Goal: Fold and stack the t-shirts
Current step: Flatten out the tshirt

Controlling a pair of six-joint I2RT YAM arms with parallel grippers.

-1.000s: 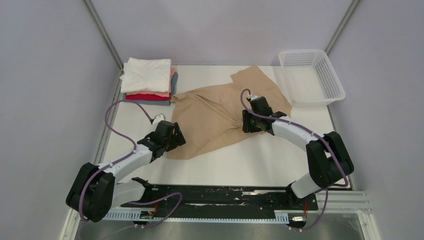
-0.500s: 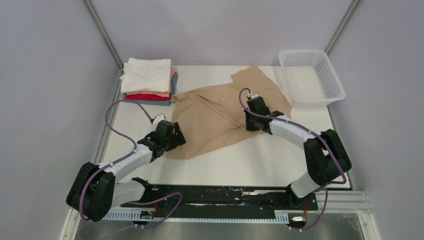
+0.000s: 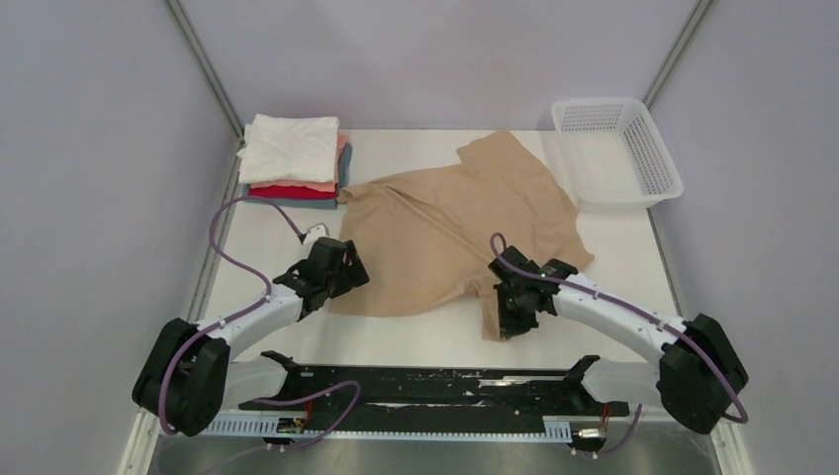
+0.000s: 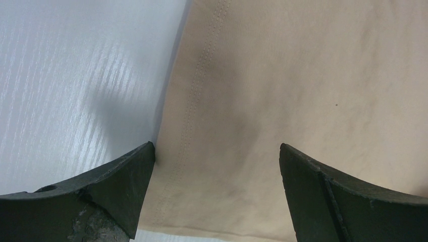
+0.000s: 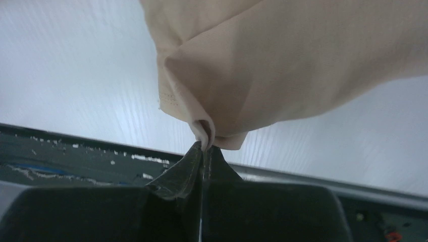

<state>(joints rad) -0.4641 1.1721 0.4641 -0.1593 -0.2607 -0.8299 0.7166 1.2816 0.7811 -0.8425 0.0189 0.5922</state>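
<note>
With the right gripper [image 5: 203, 146] squeezed tight, pinching a fold of the tan t-shirt [image 3: 445, 218] lying spread on the table [image 3: 416, 341]; with the left gripper [image 4: 217, 151] spread wide, hanging over its left edge, holding nothing

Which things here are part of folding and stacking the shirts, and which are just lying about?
Job in hand:
- tan shirt, pinched by the right gripper
- stack of folded shirts
- left gripper, open over the tan shirt's edge

Lying about:
- basket

Tan t-shirt [image 4: 303, 75] hem (double stitching) under wide-spread left tool [image 4: 216, 148]; white table [image 4: 75, 75] beside.
</note>
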